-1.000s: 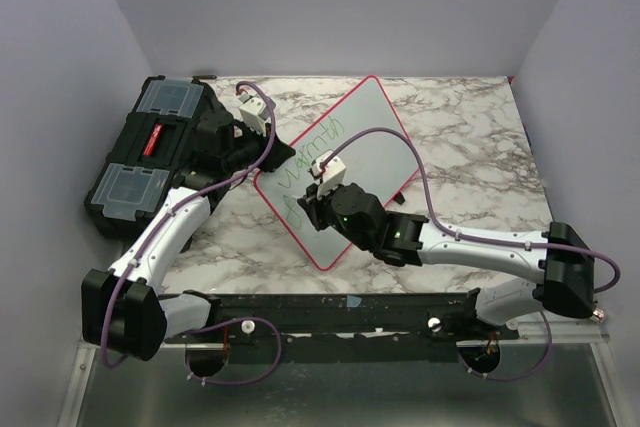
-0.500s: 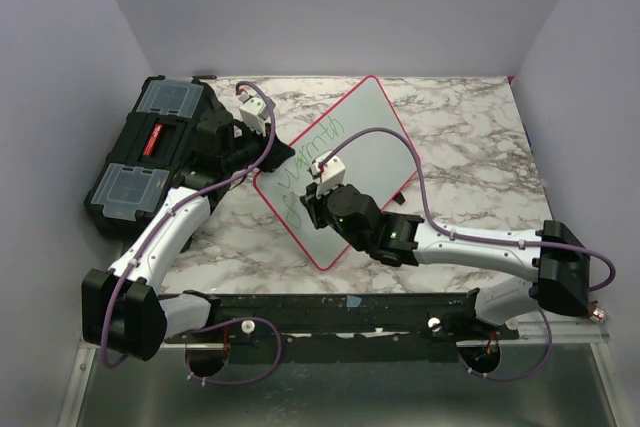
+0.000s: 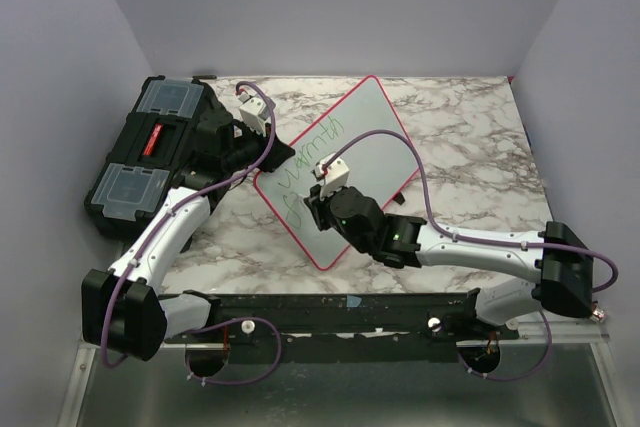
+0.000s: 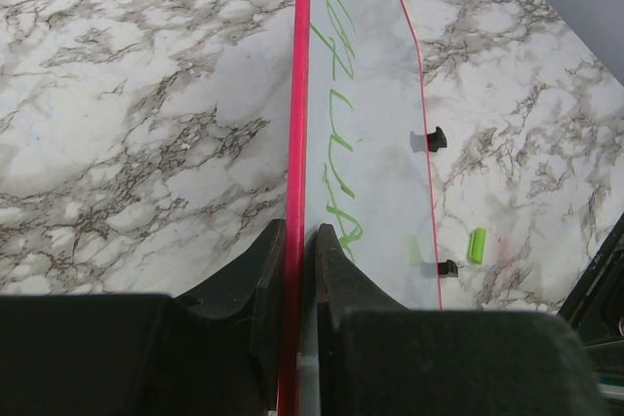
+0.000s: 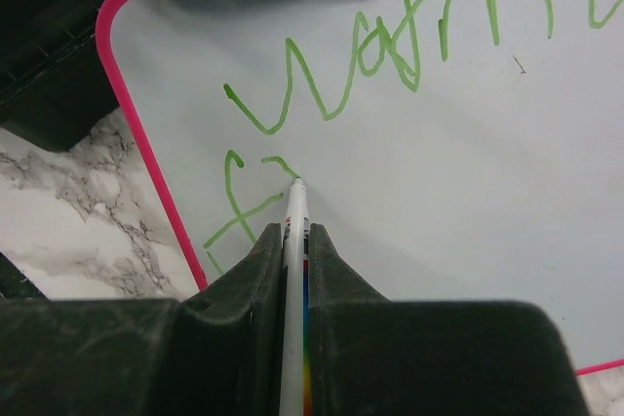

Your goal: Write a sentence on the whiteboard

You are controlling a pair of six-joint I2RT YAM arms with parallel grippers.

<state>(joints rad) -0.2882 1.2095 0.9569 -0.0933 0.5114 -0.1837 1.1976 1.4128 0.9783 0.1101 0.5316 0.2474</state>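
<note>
The whiteboard, white with a red-pink rim, lies tilted on the marble table. Green lettering reads "warmth" on it, with an "f" and a short stroke begun below. My left gripper is shut on the whiteboard's rim at its left corner. My right gripper is shut on a white marker whose tip touches the board beside the "f". The right gripper sits over the board's near-left part.
A black toolbox with clear lid compartments stands at the left, next to the left arm. A green marker cap lies on the marble past the board's near-right edge. Two black feet stick out from that edge.
The right gripper with the marker has shifted slightly along the board's second line; the left gripper and board have not moved.
</note>
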